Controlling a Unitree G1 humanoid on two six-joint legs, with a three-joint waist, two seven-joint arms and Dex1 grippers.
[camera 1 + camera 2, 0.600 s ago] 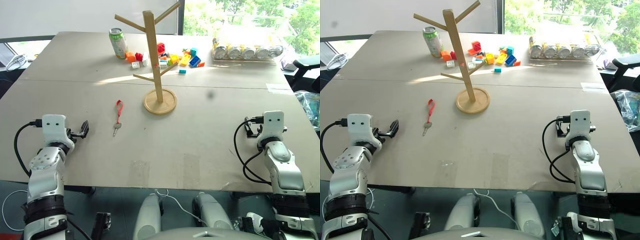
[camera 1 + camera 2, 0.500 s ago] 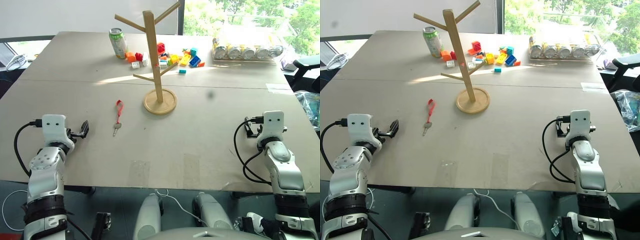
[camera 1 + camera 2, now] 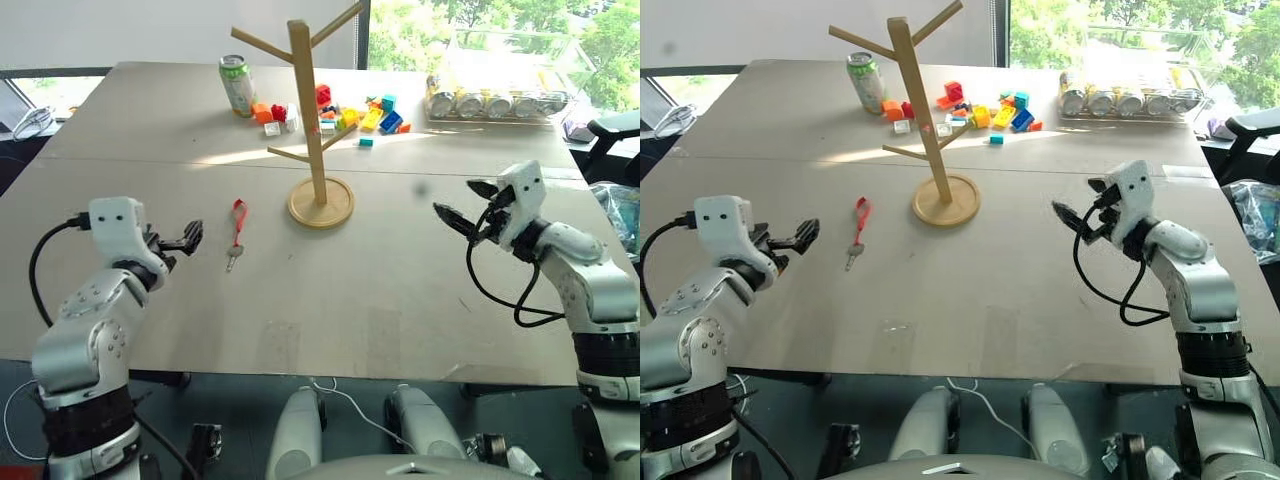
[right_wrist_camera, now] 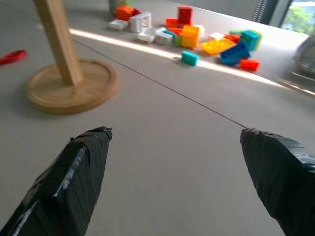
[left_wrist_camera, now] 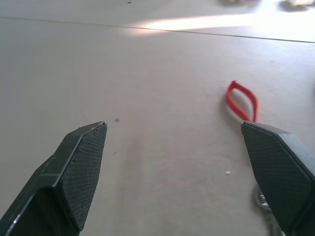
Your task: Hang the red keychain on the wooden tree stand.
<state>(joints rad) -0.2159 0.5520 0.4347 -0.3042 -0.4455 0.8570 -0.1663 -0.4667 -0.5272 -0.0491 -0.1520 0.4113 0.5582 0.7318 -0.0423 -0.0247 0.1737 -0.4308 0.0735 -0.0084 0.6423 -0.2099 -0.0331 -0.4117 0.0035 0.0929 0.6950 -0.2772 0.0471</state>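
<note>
On table (image 3: 420, 290), left of wooden tree stand (image 3: 312, 120): red keychain (image 3: 237, 232), flat, untouched. Left gripper (image 3: 186, 238) spread wide, nearby; right gripper (image 3: 462, 205) spread, empty. Risk: thin cord slipping pinch; peg knock toppling stand.

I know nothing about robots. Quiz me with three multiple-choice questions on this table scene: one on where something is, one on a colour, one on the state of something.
1. Where does the red keychain with the small silver key lie?
A. flat on the table
B. on a peg of the stand
C. among the toy bricks

2. What colour is the drink can at the far side of the table?
A. blue
B. green
C. black

3. How is the left gripper?
A. shut on the key
B. shut and empty
C. open and empty

Answers:
1 A: the red keychain lies on the table, beside the wooden tree stand.
2 B: the can is green.
3 C: the left gripper shows both fingers spread, nothing between.
</note>
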